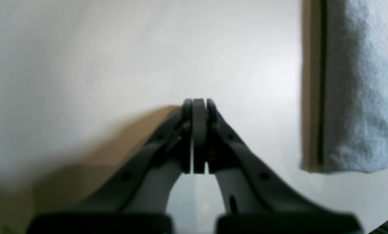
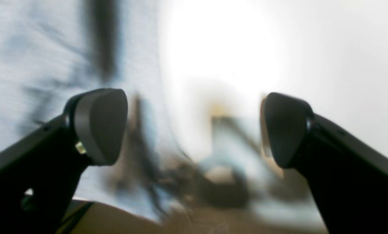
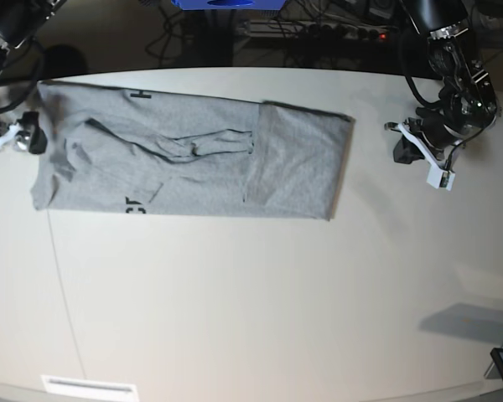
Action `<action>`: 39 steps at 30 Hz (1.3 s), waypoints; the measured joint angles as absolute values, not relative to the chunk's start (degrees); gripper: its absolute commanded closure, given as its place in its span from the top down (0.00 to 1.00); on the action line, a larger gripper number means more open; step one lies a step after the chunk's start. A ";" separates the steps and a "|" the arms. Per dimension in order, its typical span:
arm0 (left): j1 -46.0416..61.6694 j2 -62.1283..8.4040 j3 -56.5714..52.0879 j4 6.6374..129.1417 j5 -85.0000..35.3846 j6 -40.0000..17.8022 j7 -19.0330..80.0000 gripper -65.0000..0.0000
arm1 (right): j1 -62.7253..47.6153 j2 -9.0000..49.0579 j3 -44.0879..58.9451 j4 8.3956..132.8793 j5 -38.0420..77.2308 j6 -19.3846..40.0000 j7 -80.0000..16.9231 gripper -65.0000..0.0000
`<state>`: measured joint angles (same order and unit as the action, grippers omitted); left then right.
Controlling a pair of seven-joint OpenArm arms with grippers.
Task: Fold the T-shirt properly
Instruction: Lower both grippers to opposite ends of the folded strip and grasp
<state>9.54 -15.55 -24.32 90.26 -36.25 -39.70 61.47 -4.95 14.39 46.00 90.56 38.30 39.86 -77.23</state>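
Pale table point(image 3: 235, 301), grey T-shirt point(image 3: 193, 159) lying flat, cables point(image 3: 318, 25) behind in shadow

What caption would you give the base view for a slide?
Partly folded T-shirt lies on the table; the right gripper is open at its end, the left gripper shut and clear.
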 measured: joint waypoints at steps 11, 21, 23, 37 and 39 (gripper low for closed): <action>8.95 -15.62 -24.45 87.33 -37.56 -39.70 60.07 0.01 | -7.60 13.93 45.12 90.56 46.74 39.88 -73.89 1.00; 9.10 -15.57 -24.43 86.61 -37.52 -39.72 57.80 0.01 | -9.41 13.91 45.52 90.56 46.06 39.86 -73.25 1.00; 9.10 -15.57 -24.43 86.61 -37.50 -39.72 57.82 0.01 | -9.23 13.61 45.56 90.28 45.74 39.88 -73.23 1.00; 8.58 -15.73 -17.52 87.00 -38.00 -39.72 56.90 0.01 | -9.67 11.22 45.28 87.02 48.31 40.51 -73.95 1.00; 8.60 -15.75 -16.23 87.02 -38.02 -39.72 55.68 0.01 | -9.69 10.92 44.34 87.18 48.34 40.51 -73.71 1.00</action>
<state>8.60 -15.75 -16.23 87.02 -38.02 -39.72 55.68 -9.69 10.92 44.34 87.18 48.34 40.51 -73.71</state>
